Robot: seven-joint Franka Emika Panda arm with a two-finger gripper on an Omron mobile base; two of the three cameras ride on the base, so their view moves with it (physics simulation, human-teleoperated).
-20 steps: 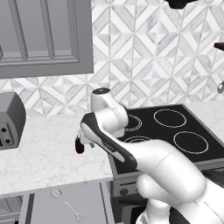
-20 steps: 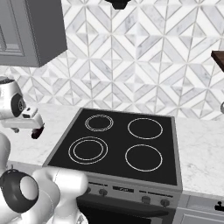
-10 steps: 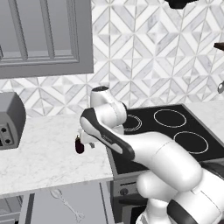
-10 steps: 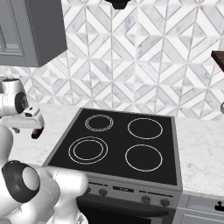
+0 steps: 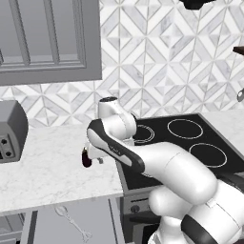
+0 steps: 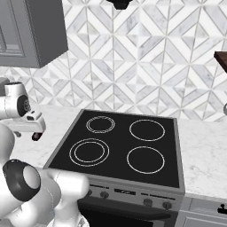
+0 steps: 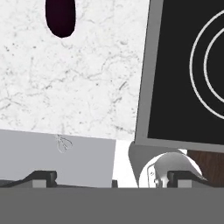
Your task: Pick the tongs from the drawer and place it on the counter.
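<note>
Thin silvery metal tongs (image 5: 72, 221) lie flat in the open grey drawer (image 5: 95, 220), spoon end toward the white marble counter (image 5: 52, 167). The gripper (image 7: 111, 178) hangs above, jaws wide, empty.

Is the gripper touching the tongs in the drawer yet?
Apart. In the hand view the gripper sits open, and the tongs lie flat on the drawer floor well beyond its fingertips, bare grey floor between them.
</note>
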